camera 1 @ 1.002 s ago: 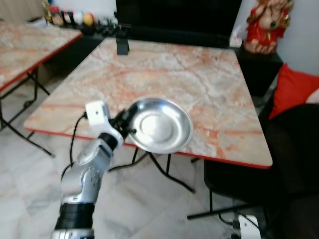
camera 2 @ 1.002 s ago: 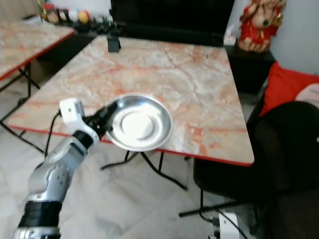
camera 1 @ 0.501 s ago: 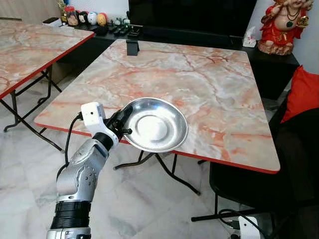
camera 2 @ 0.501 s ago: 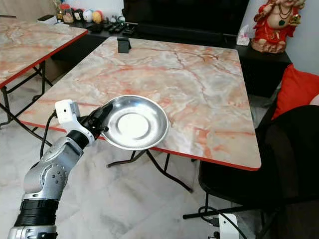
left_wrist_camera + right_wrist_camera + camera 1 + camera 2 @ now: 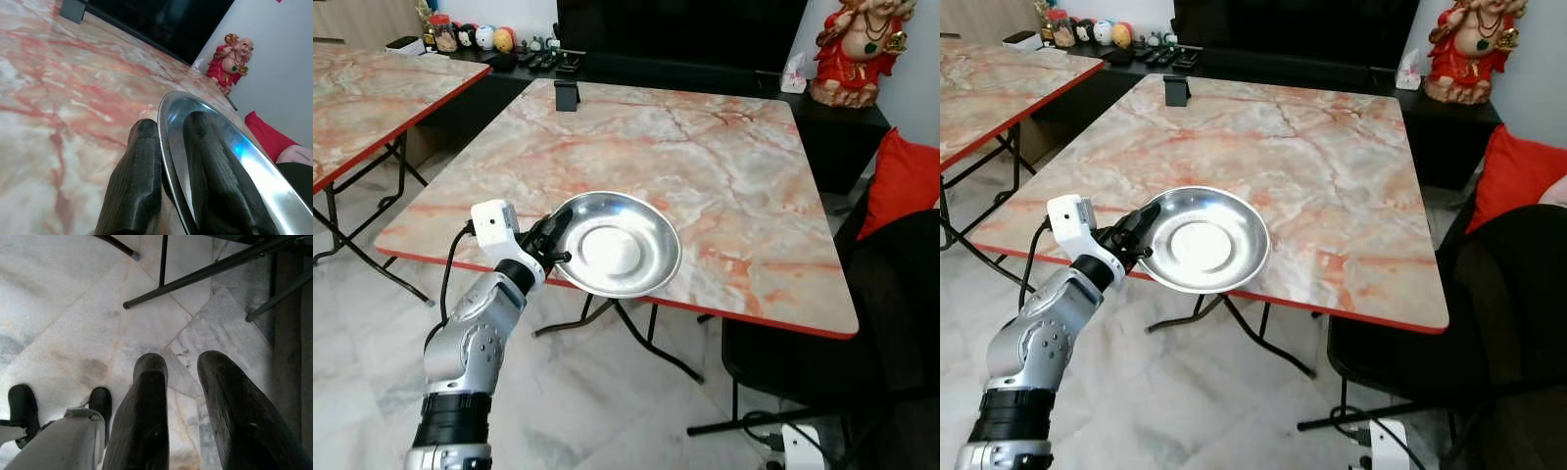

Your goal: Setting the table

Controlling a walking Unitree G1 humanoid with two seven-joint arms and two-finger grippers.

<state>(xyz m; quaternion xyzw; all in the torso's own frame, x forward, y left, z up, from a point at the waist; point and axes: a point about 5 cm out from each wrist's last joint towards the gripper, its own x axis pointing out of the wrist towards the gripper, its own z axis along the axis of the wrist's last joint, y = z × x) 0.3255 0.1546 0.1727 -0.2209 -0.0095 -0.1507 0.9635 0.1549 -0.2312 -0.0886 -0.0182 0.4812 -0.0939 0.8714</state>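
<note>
A round steel plate (image 5: 617,245) hangs level over the near edge of the marble table (image 5: 705,137), its far half above the tabletop. My left gripper (image 5: 553,240) is shut on the plate's left rim. In the left wrist view one black finger (image 5: 137,186) lies under the rim and the other over the shiny plate (image 5: 234,147). My right gripper (image 5: 183,364) hangs by my side above the tiled floor, its fingers apart with nothing between them.
A small black stand (image 5: 568,95) sits at the table's far left edge. A black chair (image 5: 862,323) stands at the right, a red cushion (image 5: 901,176) behind it. A second marble table (image 5: 362,98) is on the left. The white device (image 5: 800,446) above the floor is part of my right wrist.
The camera has shifted, so the whole scene sits slightly differently. My left arm keeps the plate in the same pose at the table edge.
</note>
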